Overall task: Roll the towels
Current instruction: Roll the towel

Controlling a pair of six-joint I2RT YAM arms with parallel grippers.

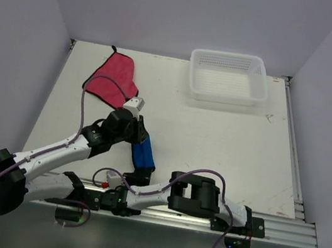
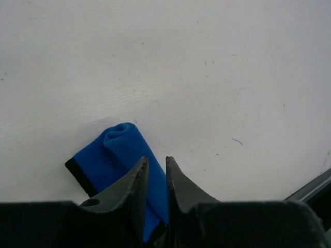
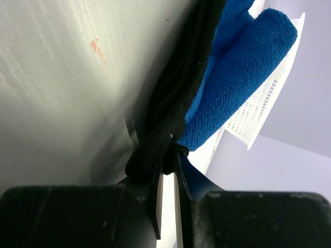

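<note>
- No text, label, brand, number or sign can be read in any of the three views.

Bare table (image 1: 214,138) between basket (image 1: 228,77) and pink towel (image 1: 113,80)
</note>
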